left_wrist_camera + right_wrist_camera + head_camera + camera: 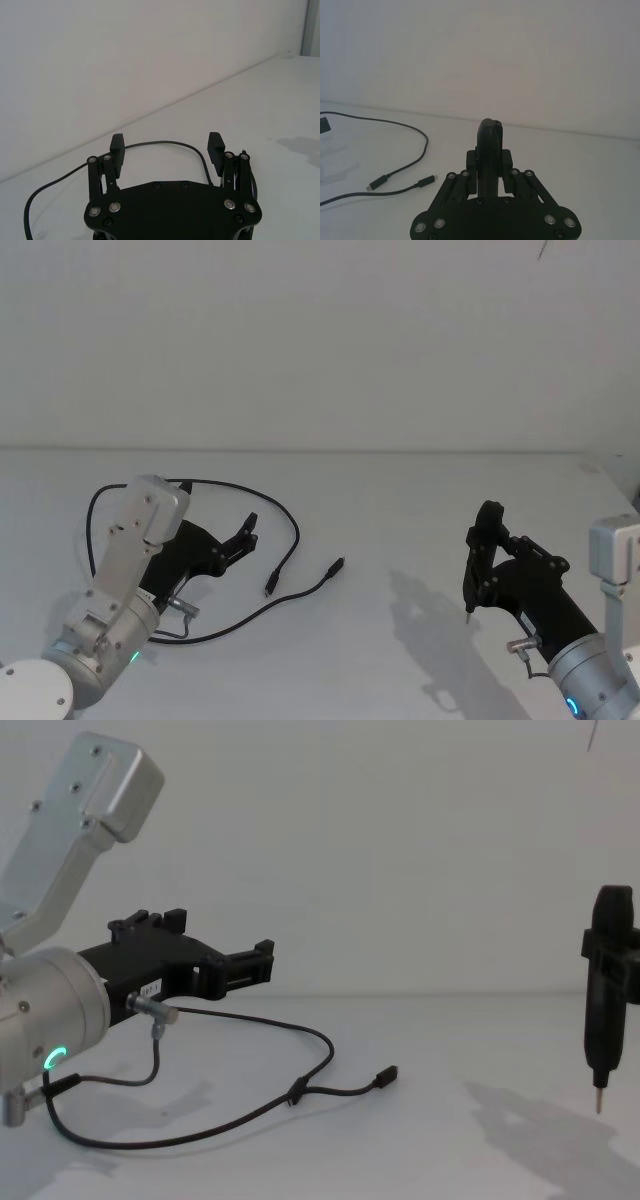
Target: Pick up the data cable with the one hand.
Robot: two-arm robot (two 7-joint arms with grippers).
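Observation:
The data cable (292, 540) is a thin black line lying in a wide loop on the white table (400, 500). Its two ends lie near each other, each with a black plug (271, 585) (337, 566). My left gripper (248, 530), flat and black on a silver cylinder with a green ring light, hovers open inside the loop with nothing between its fingers (118, 146). In the left wrist view the cable (165, 143) curves on the table beyond the fingertips. My right gripper (487, 515) is shut around a slim black tool, held off at the right.
A short grey wire with a silver plug (155, 1010) hangs from my left wrist. The tool in the right gripper (612, 905) stands upright with a thin pin (598, 1105) pointing down above the table. A plain white wall (320, 340) rises behind the table.

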